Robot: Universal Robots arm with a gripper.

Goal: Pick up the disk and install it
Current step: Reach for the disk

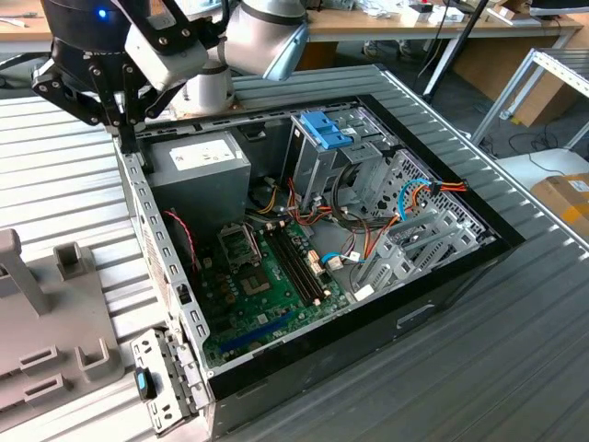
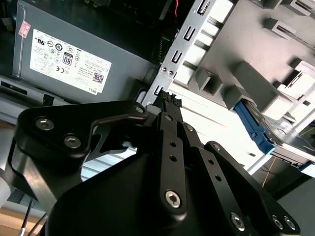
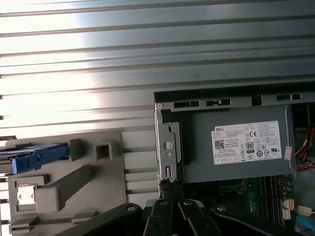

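The disk (image 3: 34, 156) lies in a grey fixture (image 3: 78, 182) beside the open computer case (image 1: 442, 276); its bright blue carrier rail shows. The second wrist view also catches that blue rail of the disk (image 2: 253, 129) against the fixture (image 2: 256, 59). My gripper (image 1: 125, 138) hangs over the case's back corner at the exterior view's left, right by the metal side rail and the grey power supply (image 1: 198, 166). Its black fingers (image 2: 167, 101) are pressed together with nothing between them. The gripper (image 3: 170, 189) is well apart from the disk.
Inside the case sit a tall metal cage with a blue latch (image 1: 324, 129), a green motherboard (image 1: 267, 276) and orange and blue cables (image 1: 419, 193). The fixture (image 1: 55, 313) stands on the ribbed metal table (image 1: 515, 368). A metal bracket with a blue tab (image 1: 147, 382) lies at the case's front.
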